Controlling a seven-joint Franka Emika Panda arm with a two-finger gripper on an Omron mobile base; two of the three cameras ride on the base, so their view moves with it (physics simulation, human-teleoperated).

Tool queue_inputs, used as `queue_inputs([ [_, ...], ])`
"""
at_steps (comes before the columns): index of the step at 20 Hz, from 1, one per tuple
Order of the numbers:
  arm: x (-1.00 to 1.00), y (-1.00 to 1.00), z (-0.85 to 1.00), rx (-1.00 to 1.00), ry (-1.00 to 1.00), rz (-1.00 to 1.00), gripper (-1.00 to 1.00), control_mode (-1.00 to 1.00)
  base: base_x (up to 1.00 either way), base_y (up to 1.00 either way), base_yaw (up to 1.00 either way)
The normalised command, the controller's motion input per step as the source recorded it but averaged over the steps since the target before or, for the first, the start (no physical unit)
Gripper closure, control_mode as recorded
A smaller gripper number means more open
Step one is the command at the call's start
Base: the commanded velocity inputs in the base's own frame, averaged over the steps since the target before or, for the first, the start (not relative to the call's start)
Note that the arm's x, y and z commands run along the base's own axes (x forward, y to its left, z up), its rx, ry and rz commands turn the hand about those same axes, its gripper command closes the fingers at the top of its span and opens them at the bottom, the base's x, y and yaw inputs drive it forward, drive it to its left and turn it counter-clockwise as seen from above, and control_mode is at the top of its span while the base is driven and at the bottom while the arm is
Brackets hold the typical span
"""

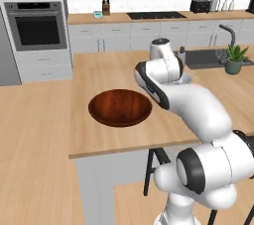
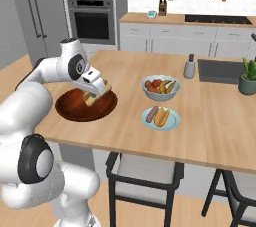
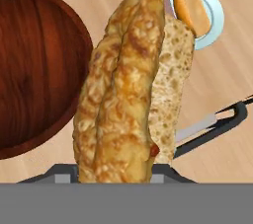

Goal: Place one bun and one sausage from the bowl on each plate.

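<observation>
My gripper (image 2: 95, 92) is shut on a long golden-brown bun (image 3: 126, 90), which hangs over the right rim of the wide reddish-brown wooden bowl (image 2: 75, 108). In the hand view the fingertips show on either side of the bun's base. What shows of the bowl (image 1: 120, 107) is bare inside, as it is in the hand view (image 3: 34, 70). A pale blue plate (image 2: 172, 121) lies right of the bowl near the counter's front edge, holding a sausage (image 2: 151, 114) and a bun (image 2: 161, 116). The hand view shows that plate (image 3: 215, 20) beyond the held bun. The second plate is hidden.
A grey fruit bowl (image 2: 160, 87) stands just behind the plate. Farther right are a grey shaker (image 2: 189, 67), the sink (image 2: 220, 71) and a potted plant (image 2: 247, 78). Bar stools (image 2: 145, 171) stand below the counter's front edge.
</observation>
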Motion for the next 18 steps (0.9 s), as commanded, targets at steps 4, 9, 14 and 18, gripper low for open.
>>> queue_inputs([
  [4,-0.04,-0.40,0.44,0.04,0.16,0.03,1.00,-1.00,0.00,0.00,0.00],
  [9,-0.02,-0.39,0.00,0.13,0.00,0.00,1.00,-1.00,0.00,0.00,0.00],
  [14,0.00,-0.08,0.00,0.02,0.00,0.00,1.00,1.00,0.00,-0.70,0.00],
  [18,0.00,0.00,0.00,0.00,0.00,0.00,1.00,1.00,0.00,-1.00,0.00],
])
